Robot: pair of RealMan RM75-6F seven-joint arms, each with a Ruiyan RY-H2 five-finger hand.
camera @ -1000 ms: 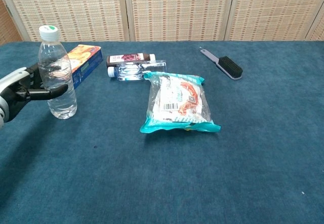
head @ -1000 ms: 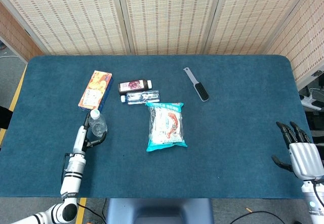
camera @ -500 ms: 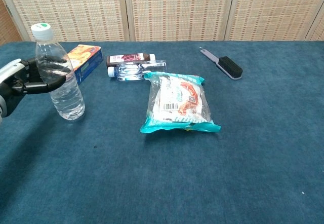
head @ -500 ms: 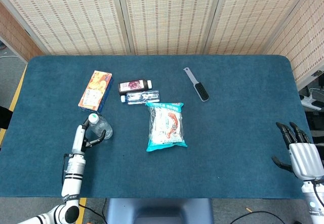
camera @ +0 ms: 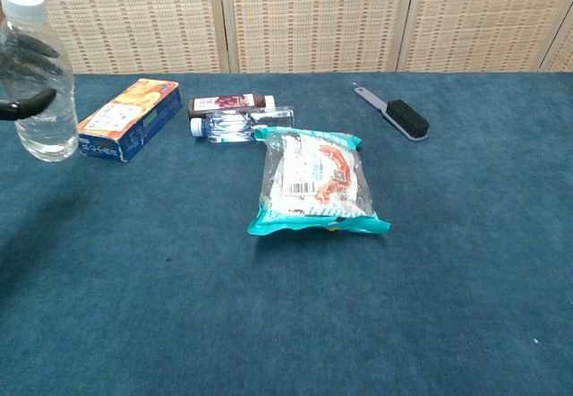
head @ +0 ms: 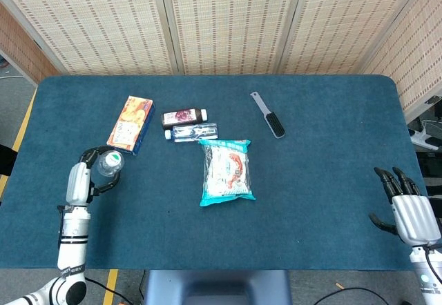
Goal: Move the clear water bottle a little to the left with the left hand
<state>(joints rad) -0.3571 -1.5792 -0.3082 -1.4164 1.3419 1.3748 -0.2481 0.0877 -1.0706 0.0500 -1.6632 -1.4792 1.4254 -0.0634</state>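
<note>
Left robot hand [head: 84,176] grips upright clear water bottle [camera: 36,73], white-capped.

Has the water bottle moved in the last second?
Yes. The water bottle, held by the left hand, has gone left, now past the orange box.

Bright, even overhead light, both views sharp, with only soft faint shadows on the blue table [camera: 466,262]

Looks like a lab or test room: blue-carpeted surface [head: 311,181] ringed by woven screens [head: 228,22], staged groceries like a snack bag [head: 226,171] and brush [head: 269,116].
</note>
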